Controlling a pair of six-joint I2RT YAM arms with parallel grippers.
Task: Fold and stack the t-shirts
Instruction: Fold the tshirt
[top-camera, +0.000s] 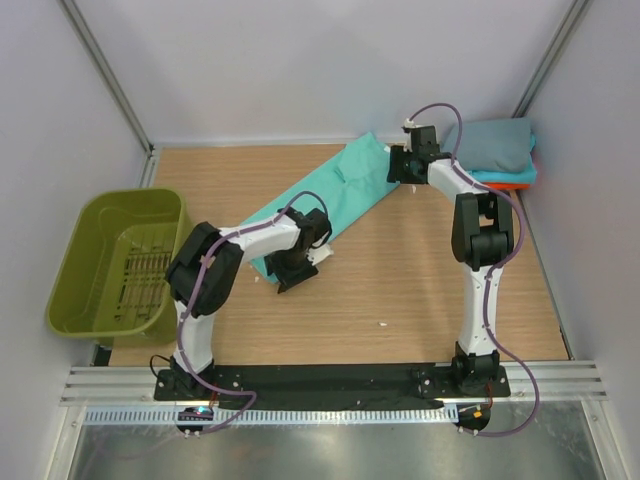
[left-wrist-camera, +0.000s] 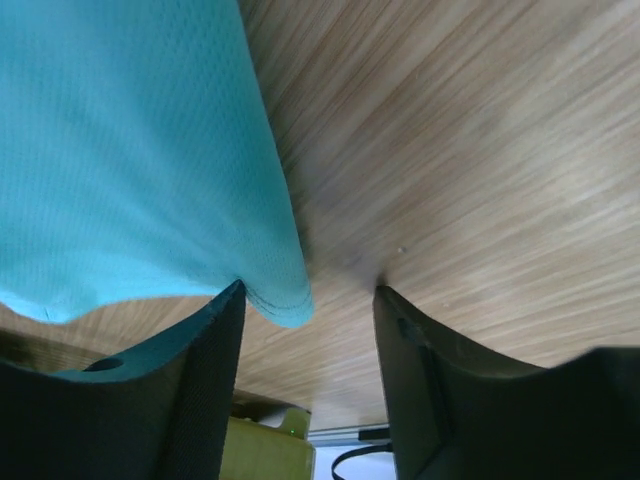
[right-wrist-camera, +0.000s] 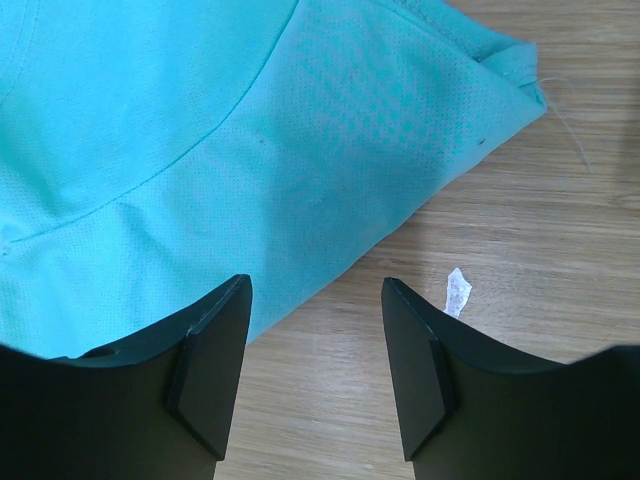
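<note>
**Left gripper** (left-wrist-camera: 308, 292): jaws apart, nothing clamped. In the left wrist view the two dark fingers (left-wrist-camera: 200, 385) flank an open gap. The rounded hem corner of the mint shirt (left-wrist-camera: 130, 150) reaches into that gap, right at the tip of the finger on the view's left side. The other finger is clear of the cloth. Bare wood of the table (left-wrist-camera: 470, 150) shows between that finger and the hem.

**Right gripper** (right-wrist-camera: 315, 285): jaws apart, nothing clamped. In the right wrist view the shirt's folded edge runs diagonally across the gap. Cloth lies below the finger on the view's left side, and bare wood lies below the other finger. A white scrap (right-wrist-camera: 457, 292) rests on the wood just beside that second finger, apart from the shirt.

**Position of the mint shirt, top view:** it lies on the table as a long band set diagonally. Its near-left end is at the left gripper and its far-right end is at the right gripper.

**Surroundings, top view:** a stack occupies the far right corner, just beyond the right gripper. The stack consists of:
- a grey shirt (top-camera: 497, 143) on top;
- a cyan shirt (top-camera: 508, 177) beneath it;
- the edge of an orange-red shirt (top-camera: 512, 186) at the bottom.

An olive-green basket (top-camera: 70, 290) stands at the table's left edge, well apart from the mint shirt.
</note>
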